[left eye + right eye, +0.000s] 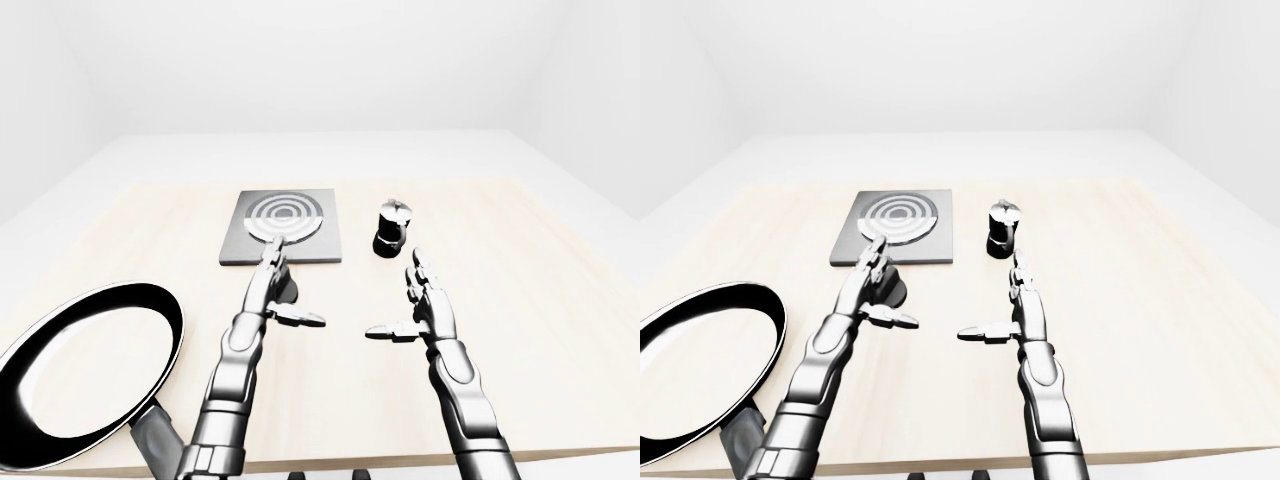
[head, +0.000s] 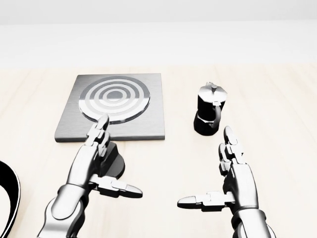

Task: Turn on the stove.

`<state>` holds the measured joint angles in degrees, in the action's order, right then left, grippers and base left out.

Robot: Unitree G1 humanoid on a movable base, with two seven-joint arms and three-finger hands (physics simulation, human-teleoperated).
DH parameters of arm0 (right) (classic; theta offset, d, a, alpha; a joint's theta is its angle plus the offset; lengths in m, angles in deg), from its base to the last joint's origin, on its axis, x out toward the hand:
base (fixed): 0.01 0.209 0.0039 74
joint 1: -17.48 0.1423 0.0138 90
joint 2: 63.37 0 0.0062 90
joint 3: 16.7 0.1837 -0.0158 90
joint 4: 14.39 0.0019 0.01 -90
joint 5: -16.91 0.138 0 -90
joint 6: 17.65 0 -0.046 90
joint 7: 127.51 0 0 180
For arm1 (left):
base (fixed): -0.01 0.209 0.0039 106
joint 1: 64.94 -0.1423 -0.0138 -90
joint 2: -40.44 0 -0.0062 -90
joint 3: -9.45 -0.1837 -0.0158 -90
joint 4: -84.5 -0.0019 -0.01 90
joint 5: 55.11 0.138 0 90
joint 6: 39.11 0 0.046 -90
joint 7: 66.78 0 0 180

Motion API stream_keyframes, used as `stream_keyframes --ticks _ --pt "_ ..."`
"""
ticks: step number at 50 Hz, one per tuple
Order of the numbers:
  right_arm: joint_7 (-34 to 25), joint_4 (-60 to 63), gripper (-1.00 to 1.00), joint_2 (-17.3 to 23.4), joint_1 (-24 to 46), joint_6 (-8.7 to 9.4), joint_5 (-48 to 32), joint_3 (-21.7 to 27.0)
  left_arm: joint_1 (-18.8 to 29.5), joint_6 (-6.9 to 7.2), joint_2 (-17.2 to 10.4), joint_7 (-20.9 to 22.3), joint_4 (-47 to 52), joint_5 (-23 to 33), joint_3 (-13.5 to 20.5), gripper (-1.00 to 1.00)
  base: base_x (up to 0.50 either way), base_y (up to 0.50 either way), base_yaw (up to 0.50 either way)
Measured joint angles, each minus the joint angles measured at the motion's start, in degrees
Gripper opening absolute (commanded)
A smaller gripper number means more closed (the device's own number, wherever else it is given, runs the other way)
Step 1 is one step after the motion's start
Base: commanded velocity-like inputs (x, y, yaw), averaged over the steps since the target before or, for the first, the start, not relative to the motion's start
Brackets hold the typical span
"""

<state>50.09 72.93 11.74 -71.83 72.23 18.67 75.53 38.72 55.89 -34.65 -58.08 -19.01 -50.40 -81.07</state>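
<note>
Stove-switching task, at the knob stage. The stove (image 2: 113, 115), a flat grey plate with a ringed burner (image 2: 115, 101), lay on the pale wooden table (image 2: 277, 114), left of centre and toward the far side; its dark round knob (image 2: 115, 162) sat on the table just beside the plate's near edge. The left hand (image 2: 91, 166) lay over the knob and hid most of it; its fingers (image 2: 100, 130) were stretched out toward the plate with their tips above its near edge, the thumb (image 2: 121, 188) thrown out to the right; the hand was spread, not closed round the knob, and whether the palm touched the knob could not be told. The right hand (image 2: 233, 181) hung above bare table, near and to the right, likewise spread and holding nothing; the moka pot (image 2: 210, 115) stood upright just beyond it, right of the stove and apart from it. A black frying pan (image 1: 85, 372) lay at the near left, well clear of the burner.

Progress, as a judgement: the burner rings looked pale and silvery, with no glow; they had been dark earlier, and the change showed that the stove was on; the hand had arrived at the knob, so the approach seemed done; the knob had been turned and the burner had responded; only moving the hand away appeared to be left.
</note>
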Motion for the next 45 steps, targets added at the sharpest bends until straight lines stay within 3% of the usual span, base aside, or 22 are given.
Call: stream_keyframes --ticks 20,45 --pt "0.08 -0.28 1.00 -0.04 0.05 -0.10 -0.06 -0.06 1.94 0.00 -2.03 -4.12 28.17 -4.54 3.57 1.00 0.00 0.00 0.00" --pt "0.43 -0.33 1.00 -0.02 0.29 0.28 -0.07 0.02 5.69 0.00 -7.26 -8.12 45.50 -11.93 10.18 1.00 0.00 0.00 0.00"
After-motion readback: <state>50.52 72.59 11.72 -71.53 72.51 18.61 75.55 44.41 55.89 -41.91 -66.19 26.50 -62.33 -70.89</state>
